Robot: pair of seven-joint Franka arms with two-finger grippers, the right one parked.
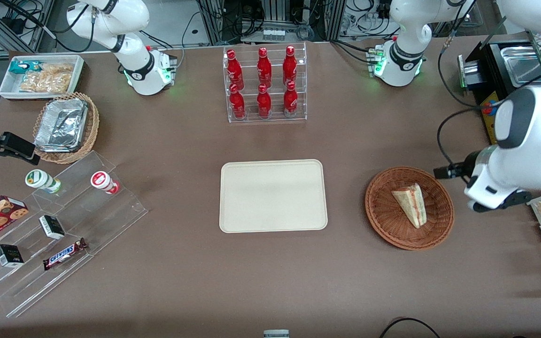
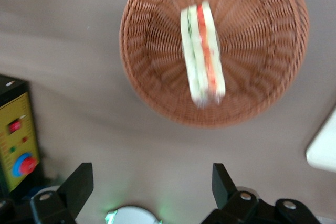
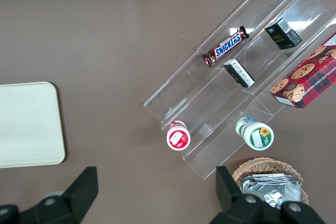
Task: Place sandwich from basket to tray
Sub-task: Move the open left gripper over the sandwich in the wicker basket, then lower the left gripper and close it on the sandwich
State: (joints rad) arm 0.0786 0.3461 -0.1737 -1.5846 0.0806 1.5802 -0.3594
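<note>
Front view: sandwich (image 1: 410,204), pale triangular wedge with red filling edge, lies in round reddish-brown wicker basket (image 1: 383,220) on brown table (image 1: 270,281); cream tray (image 1: 273,195) bare, well apart toward parked arm's end.
Left wrist view: pincer (image 2: 152,187) released, fingers spread wide, above table near basket; sandwich shows red and green layers.

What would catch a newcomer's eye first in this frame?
Probably the red bottles in their clear rack, farther from the front camera than the bare cream tray at mid-table. Beside the tray, toward the working arm's end, the wrapped sandwich lies in the reddish wicker basket. The left gripper hangs open above the table beside that basket.
</note>
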